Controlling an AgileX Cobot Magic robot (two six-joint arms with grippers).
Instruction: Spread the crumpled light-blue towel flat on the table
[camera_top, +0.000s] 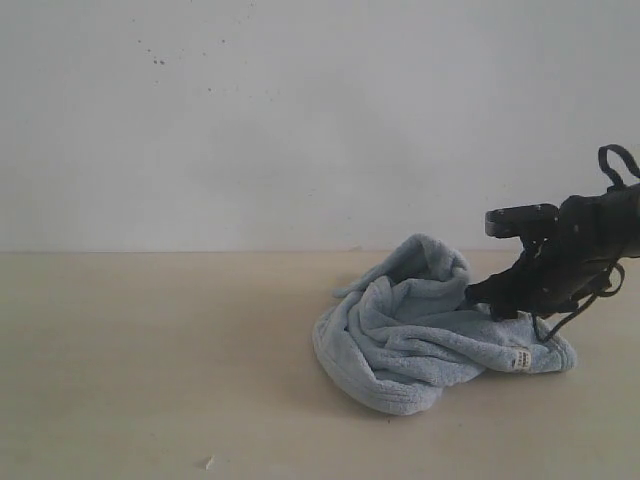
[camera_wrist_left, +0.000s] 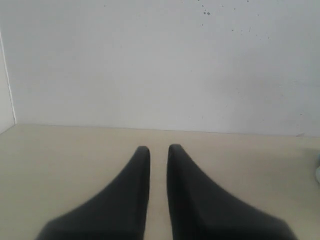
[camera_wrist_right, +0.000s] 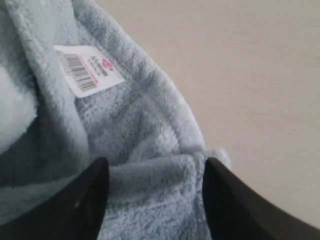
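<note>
While the towel (camera_top: 430, 335) is lying crumpled at the desk's (camera_top: 150, 370) four o'clock, the right hand (camera_wrist_right: 155, 192) is being held apart over its labelled corner; the hem should be pinched squarely, then drawn outward. The left hand (camera_wrist_left: 158, 165) is nearly together, empty.

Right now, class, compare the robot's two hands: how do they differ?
The right hand stands open with the towel between its fingers; the left hand is nearly shut and empty. The right hand sits at the towel's labelled corner; the left hand hovers over bare table. Both have dark fingers.
</note>
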